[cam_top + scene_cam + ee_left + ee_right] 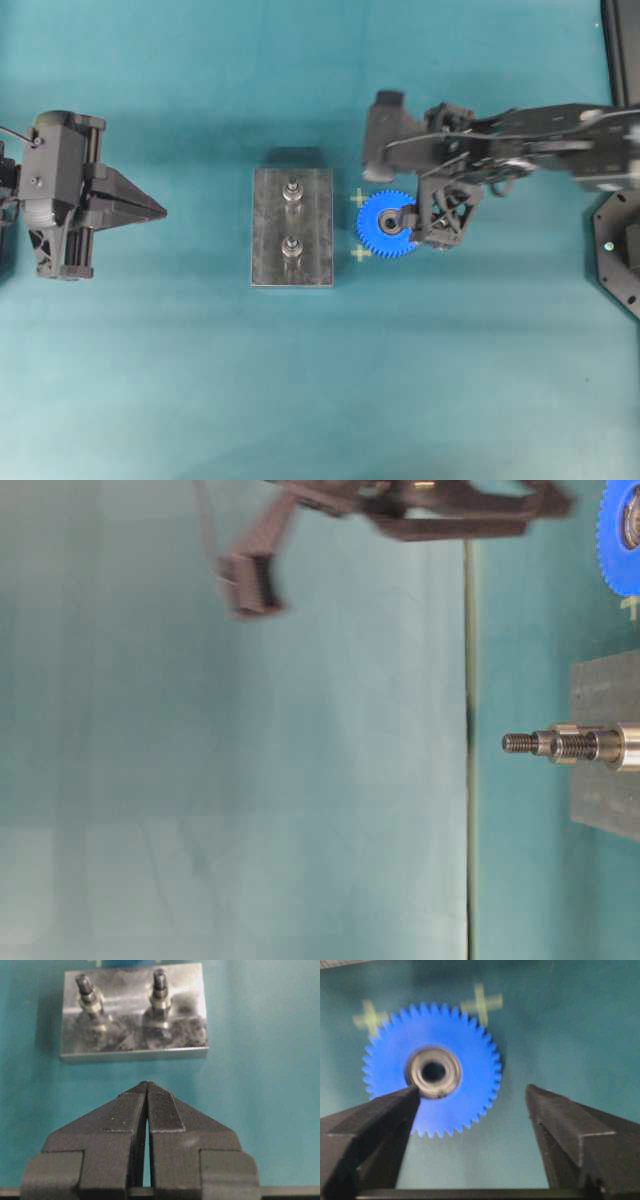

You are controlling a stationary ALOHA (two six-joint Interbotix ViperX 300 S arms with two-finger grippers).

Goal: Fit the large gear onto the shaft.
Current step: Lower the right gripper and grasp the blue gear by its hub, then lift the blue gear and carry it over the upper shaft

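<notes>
The large gear (378, 232) is a bright blue toothed wheel with a dark hub, lying flat on the teal table just right of the grey plate (268, 230). Two alike shafts (292, 190) (292, 248) stand upright on the plate, both bare. My right gripper (420, 230) is open and empty, hovering above the gear's right side. In the right wrist view one fingertip (405, 1102) overlaps the gear (465, 1090) near its hub and the other is off its edge. My left gripper (158, 211) is shut and empty, left of the plate (130, 1035).
Two yellow cross marks (360, 198) (360, 253) lie on the table beside the gear. Black equipment (620, 250) stands at the right edge. The table-level view shows both shafts (560, 745) from the side and the gear's edge (618, 520).
</notes>
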